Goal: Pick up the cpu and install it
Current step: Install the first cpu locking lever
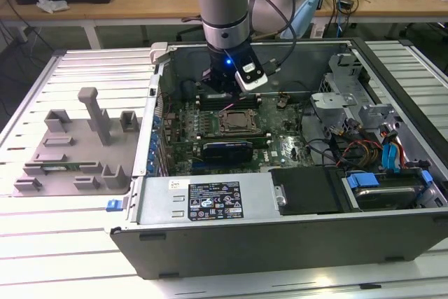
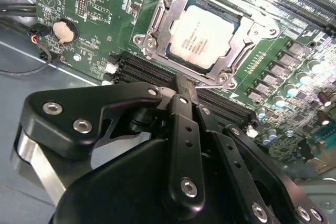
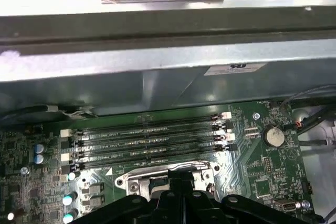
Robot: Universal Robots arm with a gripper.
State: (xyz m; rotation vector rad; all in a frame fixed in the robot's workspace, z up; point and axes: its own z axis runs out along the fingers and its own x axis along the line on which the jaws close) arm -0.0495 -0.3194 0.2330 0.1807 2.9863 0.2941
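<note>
In the exterior view, the arm reaches down into an open computer case lying on a ribbed white tabletop, its end effector hovering over the green motherboard just behind the socket; a grey fixture block sits to the exterior view's left, and cluttered wooden desks stand behind. In the second wrist view, the cpu lies seated in the metal-framed socket, with the end effector's black fingers drawn narrow together, holding nothing, just short of it. In the first wrist view, empty memory slots run between the socket frame and the case's steel wall.
</note>
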